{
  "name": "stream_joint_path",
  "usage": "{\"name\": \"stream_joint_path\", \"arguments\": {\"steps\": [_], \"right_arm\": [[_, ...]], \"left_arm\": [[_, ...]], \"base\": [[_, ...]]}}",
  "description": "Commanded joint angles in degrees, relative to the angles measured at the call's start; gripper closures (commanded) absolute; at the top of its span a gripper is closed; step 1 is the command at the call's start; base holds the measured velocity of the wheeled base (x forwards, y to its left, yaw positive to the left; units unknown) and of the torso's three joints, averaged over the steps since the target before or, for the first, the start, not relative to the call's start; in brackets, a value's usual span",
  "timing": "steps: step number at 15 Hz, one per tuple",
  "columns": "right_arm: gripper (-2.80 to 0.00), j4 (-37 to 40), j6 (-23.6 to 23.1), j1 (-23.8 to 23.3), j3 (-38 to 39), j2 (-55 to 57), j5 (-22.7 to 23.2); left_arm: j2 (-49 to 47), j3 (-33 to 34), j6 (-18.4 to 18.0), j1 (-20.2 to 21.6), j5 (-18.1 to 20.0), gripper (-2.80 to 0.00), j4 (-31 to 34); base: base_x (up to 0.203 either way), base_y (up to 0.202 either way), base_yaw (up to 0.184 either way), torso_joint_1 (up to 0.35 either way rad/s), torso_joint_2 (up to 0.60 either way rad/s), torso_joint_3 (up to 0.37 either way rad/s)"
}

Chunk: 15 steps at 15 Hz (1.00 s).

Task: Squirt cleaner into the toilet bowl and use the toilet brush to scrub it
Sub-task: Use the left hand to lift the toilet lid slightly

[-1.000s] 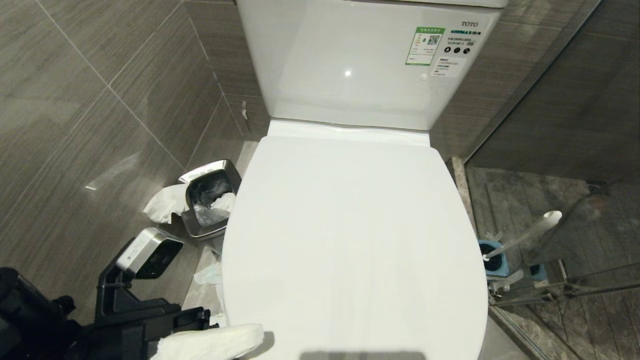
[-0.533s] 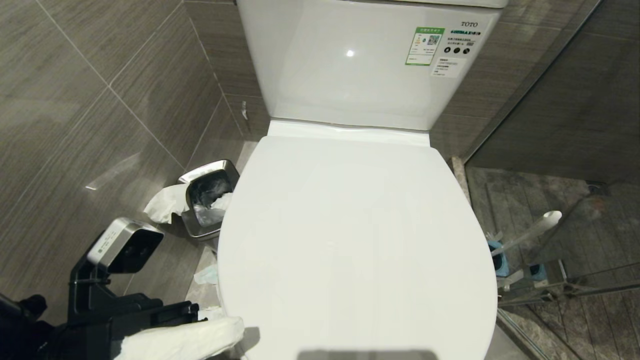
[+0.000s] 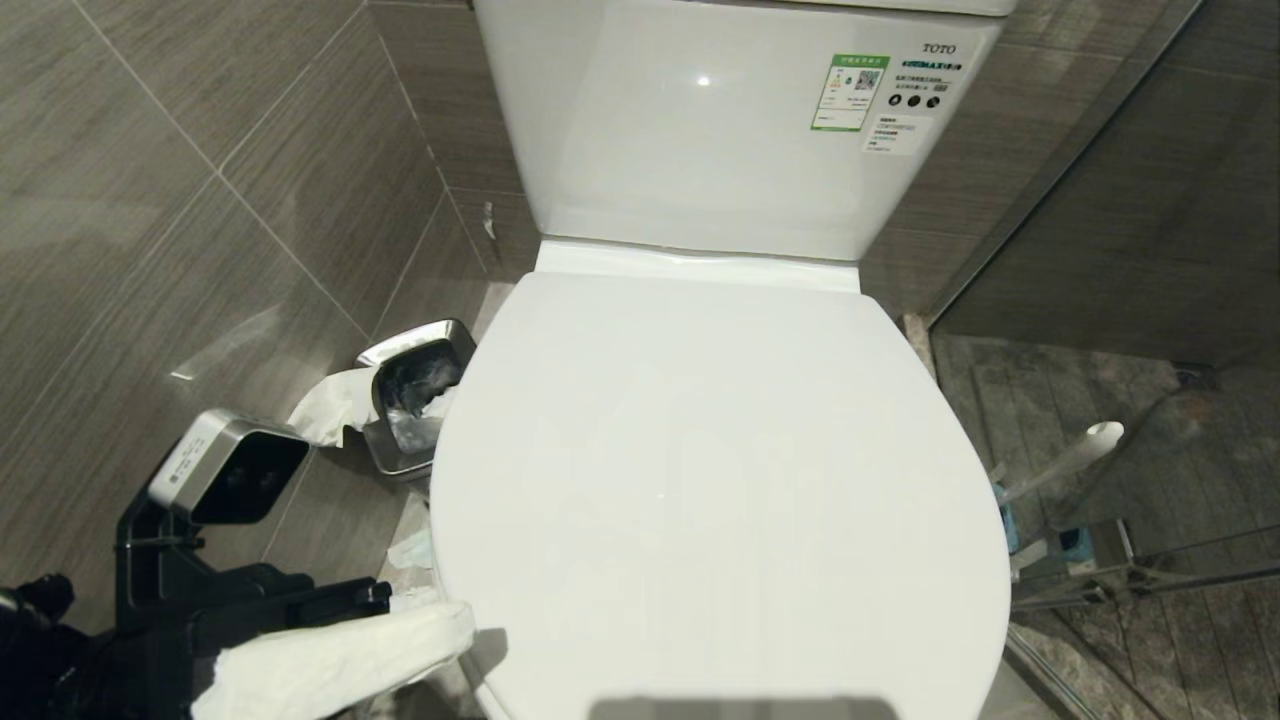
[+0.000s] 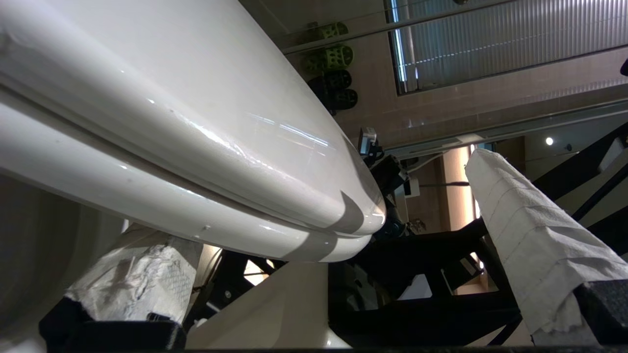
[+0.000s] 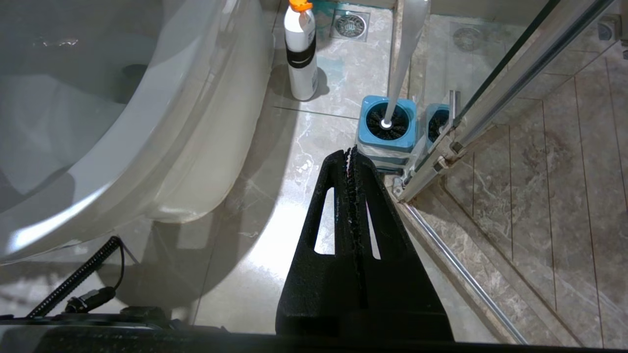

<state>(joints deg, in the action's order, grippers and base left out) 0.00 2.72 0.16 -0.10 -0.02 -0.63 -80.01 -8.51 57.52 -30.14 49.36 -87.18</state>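
The toilet's white lid (image 3: 700,480) is partly raised with the seat, so the toilet bowl's inside shows. The cleaner stands on the floor by the toilet. My left gripper (image 3: 430,610) is open at the lid's front-left edge. Its tissue-wrapped fingers (image 4: 530,235) straddle the stacked lid and seat edge (image 4: 314,215), one finger beneath and one beyond the tip. The toilet brush's white handle (image 3: 1065,462) leans out of a blue-topped holder (image 5: 387,122) on the floor to the right. My right gripper (image 5: 349,149) hangs shut and empty above the floor near that holder.
A steel waste bin (image 3: 410,340) with tissue stands left of the toilet, and more tissue (image 3: 330,405) lies on the floor. The cleaner's white bottle with an orange cap (image 5: 300,49) stands by the toilet base. A glass shower partition's metal rail (image 5: 441,157) runs beside the holder.
My left gripper has shifted left and slightly up at the lid's front corner. The lid's outline has grown in the head view and now covers more of the brush holder.
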Motion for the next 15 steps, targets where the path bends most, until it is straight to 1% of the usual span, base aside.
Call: {"name": "stream_joint_path", "arguments": {"steps": [1, 5, 6, 8, 9, 13, 15], "right_arm": [[0.00, 0.0, 0.0, 0.0, 0.0, 0.0, 0.0], [0.00, 0.0, 0.0, 0.0, 0.0, 0.0, 0.0], [0.00, 0.0, 0.0, 0.0, 0.0, 0.0, 0.0], [0.00, 0.0, 0.0, 0.0, 0.0, 0.0, 0.0], [0.00, 0.0, 0.0, 0.0, 0.0, 0.0, 0.0], [0.00, 0.0, 0.0, 0.0, 0.0, 0.0, 0.0], [0.00, 0.0, 0.0, 0.0, 0.0, 0.0, 0.0]], "left_arm": [[0.5, -1.3, 0.3, 0.0, 0.1, -2.80, -0.5], [2.0, -2.8, 0.4, 0.0, -0.2, -2.80, -0.5], [2.5, -3.1, 1.2, 0.0, -0.4, -2.80, -0.5], [4.3, -4.3, 4.9, 0.0, -1.1, -2.80, -0.5], [5.0, -4.9, 6.0, 0.1, -1.1, -2.80, -0.5], [5.6, -5.2, 6.2, 0.1, -1.2, -2.80, -0.5], [5.2, -6.6, 6.2, 0.1, -1.5, -2.80, -0.5]], "base": [[0.000, 0.000, 0.000, 0.000, 0.00, 0.000], [0.000, 0.000, 0.000, 0.000, 0.00, 0.000], [0.000, 0.000, 0.000, 0.000, 0.00, 0.000], [0.000, 0.000, 0.000, 0.000, 0.00, 0.000], [0.000, 0.000, 0.000, 0.000, 0.00, 0.000], [0.000, 0.000, 0.000, 0.000, 0.00, 0.000], [0.000, 0.000, 0.000, 0.000, 0.00, 0.000]]}}
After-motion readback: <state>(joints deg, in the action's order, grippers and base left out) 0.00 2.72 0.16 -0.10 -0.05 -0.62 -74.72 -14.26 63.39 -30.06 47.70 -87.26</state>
